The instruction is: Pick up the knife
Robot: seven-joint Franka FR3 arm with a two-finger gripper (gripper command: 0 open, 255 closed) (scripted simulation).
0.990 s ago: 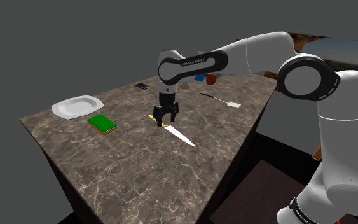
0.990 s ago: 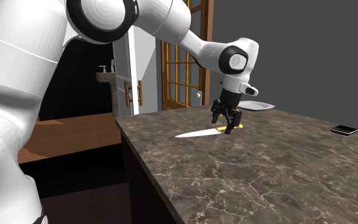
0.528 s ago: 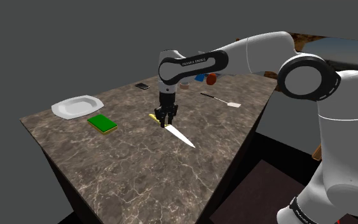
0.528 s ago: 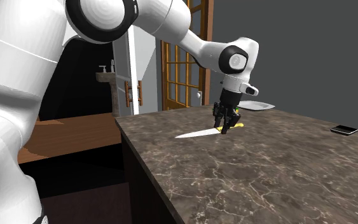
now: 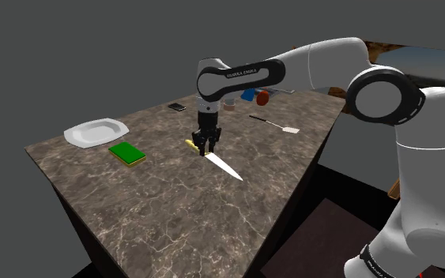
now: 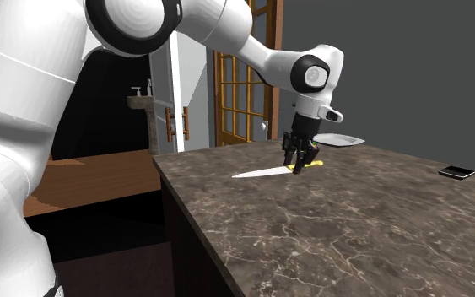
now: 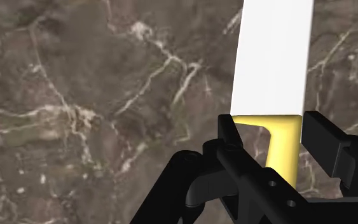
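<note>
Knife point(image 5: 225, 168), white blade and yellow handle, lies at the middle of the shoulder view, low on the marbled desk point(image 5: 165, 205). Its long axis slants from the handle, upper left, to the tip, lower right. The gripper point(image 5: 207, 148) has its fingers point(image 7: 227, 133) clamped on the handle.

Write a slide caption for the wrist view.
Black gripper clasps the knife by its yellow handle, white blade pointing away over the dark marbled countertop.

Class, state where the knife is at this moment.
In the shoulder view the knife is near the middle of the counter, its yellow handle clasped by the gripper, right of the green pad.
</note>
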